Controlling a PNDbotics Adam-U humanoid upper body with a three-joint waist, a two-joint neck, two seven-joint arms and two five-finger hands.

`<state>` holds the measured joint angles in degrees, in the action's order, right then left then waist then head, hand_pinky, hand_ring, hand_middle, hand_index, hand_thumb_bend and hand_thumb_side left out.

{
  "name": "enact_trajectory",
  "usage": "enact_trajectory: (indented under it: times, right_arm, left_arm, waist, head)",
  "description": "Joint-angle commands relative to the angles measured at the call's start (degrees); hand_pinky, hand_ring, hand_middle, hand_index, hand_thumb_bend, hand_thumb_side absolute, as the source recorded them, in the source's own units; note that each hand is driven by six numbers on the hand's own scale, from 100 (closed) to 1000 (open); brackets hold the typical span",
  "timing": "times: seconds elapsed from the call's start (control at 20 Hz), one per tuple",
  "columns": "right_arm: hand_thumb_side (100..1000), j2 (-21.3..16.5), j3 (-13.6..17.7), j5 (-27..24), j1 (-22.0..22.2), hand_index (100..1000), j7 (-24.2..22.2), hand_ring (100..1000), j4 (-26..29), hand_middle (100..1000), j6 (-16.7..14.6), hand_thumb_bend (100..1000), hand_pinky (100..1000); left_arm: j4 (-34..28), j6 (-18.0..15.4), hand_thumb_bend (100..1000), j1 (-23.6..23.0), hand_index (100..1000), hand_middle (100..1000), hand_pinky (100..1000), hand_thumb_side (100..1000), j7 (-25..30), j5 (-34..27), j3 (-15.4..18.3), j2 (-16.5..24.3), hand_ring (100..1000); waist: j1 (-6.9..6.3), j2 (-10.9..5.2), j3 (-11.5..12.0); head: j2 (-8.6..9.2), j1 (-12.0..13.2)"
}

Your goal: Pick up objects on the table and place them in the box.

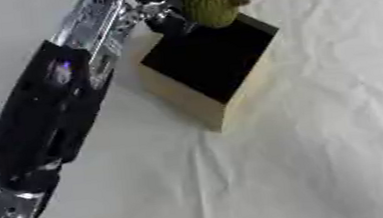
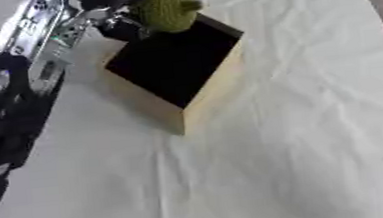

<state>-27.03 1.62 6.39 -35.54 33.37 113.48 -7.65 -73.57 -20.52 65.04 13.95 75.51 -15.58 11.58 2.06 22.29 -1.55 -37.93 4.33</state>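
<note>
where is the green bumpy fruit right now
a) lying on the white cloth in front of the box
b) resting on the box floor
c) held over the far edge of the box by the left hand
c: the green fruit hangs at the box's far rim, with the left hand at it.

A pale wooden box with a dark open interior (image 1: 212, 59) is seen in the upper centre of the frame, set askew on a creased cream cloth (image 1: 321, 143). A bumpy green rounded fruit-like object (image 1: 211, 4) is held at the top centre, above the box's far corner, by the left hand (image 1: 164, 10). The black and silver left arm (image 1: 54, 104) is extended along the left side.
</note>
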Motion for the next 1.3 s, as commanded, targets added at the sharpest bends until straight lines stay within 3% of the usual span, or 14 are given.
enact_trajectory:
  times: [0.05, 0.4, 0.5, 0.6, 0.7, 0.75, 0.95, 1.3]
  right_arm:
    - [634, -0.3, 0.1, -0.6, -0.9, 813, -0.2, 674, 1.1, 680, -0.1, 397, 799]
    - [634, 0.0, 0.2, -0.5, -0.8, 812, 0.0, 673, 1.1, 679, 0.0, 399, 799]
    - [637, 0.0, 0.2, -0.5, -0.7, 812, 0.1, 673, 1.1, 679, 0.0, 397, 799]
    - [635, 0.0, 0.2, -0.4, -0.6, 812, 0.1, 673, 1.1, 679, 0.0, 399, 799]
    - [635, -0.1, 0.3, -0.4, -0.5, 812, 0.2, 673, 1.1, 679, 0.0, 399, 799]
    - [635, -0.1, 0.3, -0.3, -0.4, 812, 0.3, 673, 1.1, 679, 0.0, 399, 799]
    - [636, -0.2, 0.3, -0.2, -0.2, 812, 0.4, 673, 1.1, 679, 0.1, 398, 799]
    - [636, -0.3, 0.5, -0.1, 0.0, 811, 0.6, 673, 1.1, 679, 0.1, 399, 798]
  left_arm:
    - [1.7, 0.7, 299, 1.5, 578, 387, 327, 171, -0.6, 2.0, 1.1, -1.3, 355]
    - [4.7, 2.6, 436, 0.5, 654, 437, 403, 341, -0.3, 4.9, 1.1, -2.4, 407]
    - [4.8, 3.0, 500, 0.3, 750, 514, 503, 403, 0.0, 6.3, 1.1, -2.3, 511]
    - [4.9, 3.3, 562, 0.1, 852, 647, 591, 462, 0.5, 7.9, 1.1, -2.2, 623]
    - [5.0, 3.0, 643, -0.2, 897, 760, 696, 536, 1.0, 8.7, 1.3, -2.1, 753]
    - [5.1, 2.7, 673, -0.3, 908, 777, 723, 561, 1.2, 8.8, 1.4, -2.0, 774]
    - [4.6, 1.5, 705, -0.7, 921, 796, 751, 622, 1.3, 9.0, 1.7, -1.7, 794]
    - [2.1, 2.2, 663, -1.1, 904, 776, 732, 616, -0.5, 7.9, 2.8, -0.8, 775]
  waist:
    - [0.12, -1.18, -0.2]
    - [-0.21, -1.20, -0.3]
    - [-0.26, -1.22, -0.3]
    - [-0.29, -1.25, -0.3]
    - [-0.33, -1.30, -0.2]
    - [-0.36, -1.33, -0.1]
    - [-0.46, -1.50, 0.1]
    - [-0.47, -1.93, 0.3]
  head:
    - [0.60, 0.4]
    - [0.30, 0.1]
    - [0.19, -0.1]
    - [0.14, -0.2]
    - [0.07, -0.4]
    - [0.01, -0.5]
    - [-0.18, -0.7]
    - [-0.40, -1.0]
